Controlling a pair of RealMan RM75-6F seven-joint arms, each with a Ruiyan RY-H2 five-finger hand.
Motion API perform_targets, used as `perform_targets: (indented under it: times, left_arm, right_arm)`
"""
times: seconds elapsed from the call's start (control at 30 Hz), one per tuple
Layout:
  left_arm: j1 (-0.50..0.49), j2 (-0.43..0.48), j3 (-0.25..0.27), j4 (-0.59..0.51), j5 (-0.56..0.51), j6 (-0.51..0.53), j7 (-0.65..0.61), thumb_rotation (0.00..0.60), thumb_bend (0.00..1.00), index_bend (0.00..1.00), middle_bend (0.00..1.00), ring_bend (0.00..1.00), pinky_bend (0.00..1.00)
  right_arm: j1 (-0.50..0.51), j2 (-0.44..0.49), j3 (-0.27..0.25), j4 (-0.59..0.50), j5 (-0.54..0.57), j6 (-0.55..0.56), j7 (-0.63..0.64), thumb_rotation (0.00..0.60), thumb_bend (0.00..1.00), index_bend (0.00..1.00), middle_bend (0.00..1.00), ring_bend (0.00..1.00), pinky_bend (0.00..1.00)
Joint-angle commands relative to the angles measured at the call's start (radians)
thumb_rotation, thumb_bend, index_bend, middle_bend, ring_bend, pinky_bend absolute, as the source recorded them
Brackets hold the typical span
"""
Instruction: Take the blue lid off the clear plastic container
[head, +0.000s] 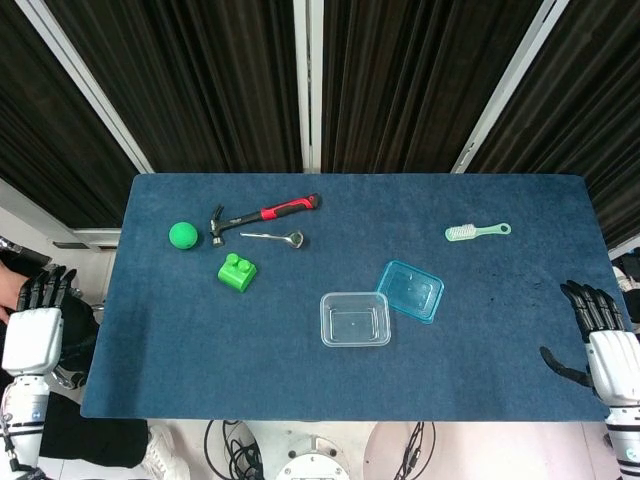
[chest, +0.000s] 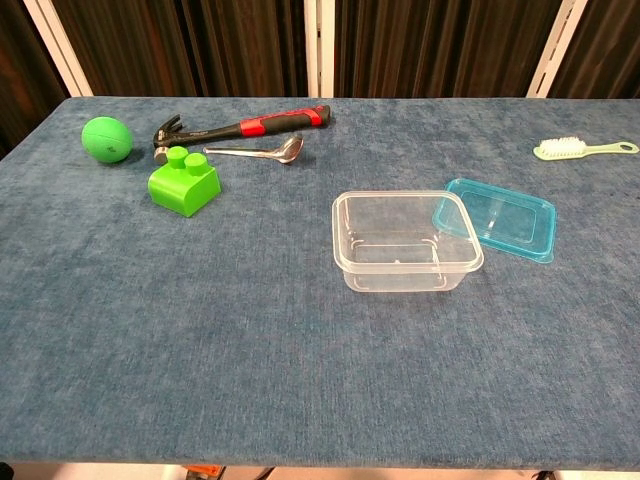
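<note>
From the head view, the blue lid (head: 410, 291) is a translucent, rounded rectangle with a raised rim, lying flat on the blue worktop (head: 300, 380) and off the clear plastic container (head: 355, 319), its near-left corner touching or slightly overlapping the container's far-right corner. It lies well to the left of the right hand (head: 603, 339) and slightly farther from the robot than that hand. The container is a shallow clear tub, standing upright and open with nothing visible inside. The right hand sits at the worktop's right edge, palm down, fingers spread apart and holding nothing. The left hand (head: 36, 321) hangs off the worktop's left edge, fingers likewise extended and apart, empty; a green ball (head: 182, 235), a hammer (head: 262, 215), a metal spoon (head: 275, 237) and a green block (head: 237, 271) lie to its right and farther from the robot, while a pale green brush (head: 477, 232) lies ahead and to the left of the right hand. From the chest view neither hand shows. Here the lid (chest: 497, 218) rests flat on the worktop, one corner behind the container (chest: 407, 241) and seen through its clear wall. The tub's ribbed floor shows through its clear walls and it holds nothing. The ball (chest: 106, 138), hammer (chest: 240, 127), spoon (chest: 255, 151) and block (chest: 184, 181) cluster at far left, the brush (chest: 583, 149) at far right.
</note>
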Motion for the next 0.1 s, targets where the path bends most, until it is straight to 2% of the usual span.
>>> perform_targets:
  times: [0.03,0.1]
  left_arm:
    - [0.049,-0.021,0.009,-0.004,0.027,0.032,0.013,0.600,0.00,0.06,0.03,0.00,0.00]
    - [0.072,-0.025,0.011,-0.006,0.040,0.043,0.010,0.600,0.00,0.06,0.03,0.00,0.00]
  right_arm:
    - [-0.020,-0.017,-0.006,0.028,-0.019,0.010,0.035,0.600,0.16,0.00,0.05,0.00,0.00]
    - [-0.017,-0.022,-0.002,0.041,-0.026,-0.004,0.039,0.600,0.16,0.00,0.05,0.00,0.00]
